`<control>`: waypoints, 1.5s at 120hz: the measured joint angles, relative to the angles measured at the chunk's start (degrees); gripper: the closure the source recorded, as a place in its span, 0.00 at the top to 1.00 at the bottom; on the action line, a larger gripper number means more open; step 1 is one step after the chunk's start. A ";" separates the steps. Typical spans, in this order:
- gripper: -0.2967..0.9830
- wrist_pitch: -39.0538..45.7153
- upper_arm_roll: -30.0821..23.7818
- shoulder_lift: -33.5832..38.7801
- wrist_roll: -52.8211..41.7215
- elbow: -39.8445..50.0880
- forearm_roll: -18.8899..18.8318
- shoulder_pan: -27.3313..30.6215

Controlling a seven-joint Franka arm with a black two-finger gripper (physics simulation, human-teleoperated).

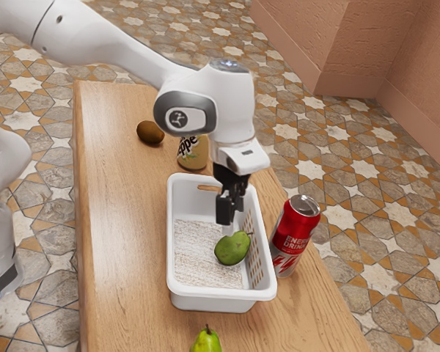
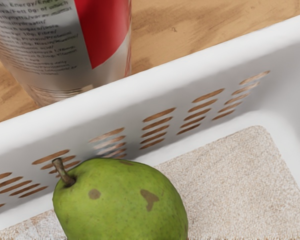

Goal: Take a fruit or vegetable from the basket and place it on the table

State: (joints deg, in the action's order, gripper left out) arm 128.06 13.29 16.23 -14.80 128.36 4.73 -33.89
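- Nearest in the exterior view, a loose pear [image 1: 207,342] was on the table [image 1: 121,242], outside the basket [image 1: 224,301], its stem toward the basket.
- Next came the white basket, with slots in its side and a pale, speckled bottom.
- The task's pear [image 1: 232,248] was inside it, green with brown spots, near the slotted wall on the can's side; its stem pointed toward that wall.
- The can [image 1: 296,233], red and silver, stood upright on the table just beside that wall, outside the basket.
- The gripper [image 1: 232,215] pointed down over the basket, above the pear and apart from it. It had hold of nothing that I could see; how far open it was, I could not tell.
- Beyond the basket's far end stood a jar [image 1: 193,154] with a light label, partly hidden by the arm [image 1: 231,110].
- Farther back, toward the exterior view's left, lay a brown fruit [image 1: 150,133].
- Past the table were the patterned floor [image 1: 389,183] and pinkish walls [image 1: 352,44].
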 joint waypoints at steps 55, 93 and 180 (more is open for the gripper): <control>0.77 2.98 2.58 -0.75 1.29 2.58 -0.23 -3.16; 0.77 5.04 2.57 -3.14 1.94 3.06 -0.26 -3.43; 0.77 8.96 2.53 -7.86 2.65 3.99 0.11 -3.32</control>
State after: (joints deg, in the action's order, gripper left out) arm 137.03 15.82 8.37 -12.15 132.35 4.84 -37.21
